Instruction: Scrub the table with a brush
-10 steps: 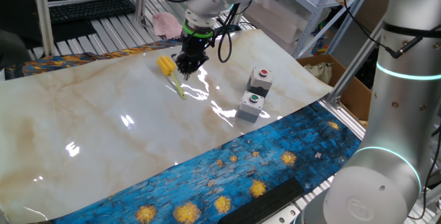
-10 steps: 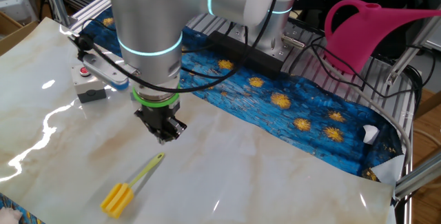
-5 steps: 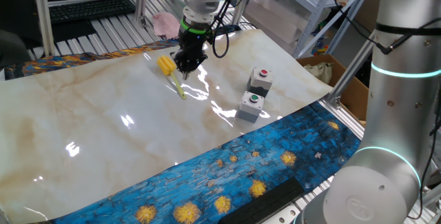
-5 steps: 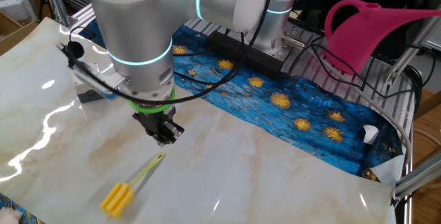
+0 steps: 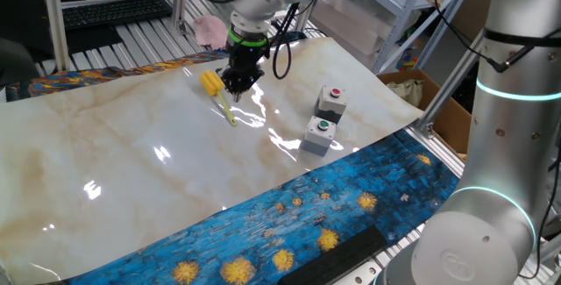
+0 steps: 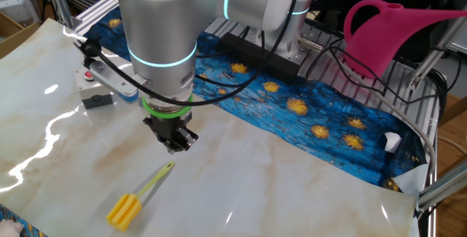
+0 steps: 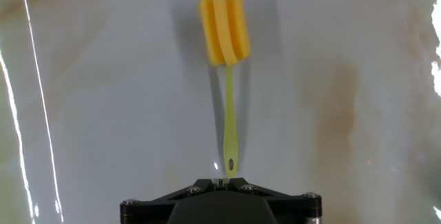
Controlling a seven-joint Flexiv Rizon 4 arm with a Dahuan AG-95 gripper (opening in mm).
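The brush (image 5: 211,83) lies flat on the cream marble table (image 5: 131,171), yellow head at the far end and thin handle pointing toward the near side. In the other fixed view the brush (image 6: 125,208) lies below my gripper (image 6: 175,144). My gripper (image 5: 238,81) hovers about a hand's width above the table by the handle's end, with its jaws shut and holding nothing. In the hand view the brush (image 7: 224,24) stretches straight ahead on the table (image 7: 103,79). The handle's eyelet end lies just in front of my gripper (image 7: 222,180).
Two grey button boxes, one with a red button (image 5: 330,101) and one with a green button (image 5: 320,134), stand right of the brush. Blue cloth with yellow swirls (image 5: 307,215) edges the near side. A pink watering can (image 6: 394,25) stands off the table.
The arm's upper links have swung a little sideways and back. The gripper stays shut over the handle's end, and the brush has not moved.
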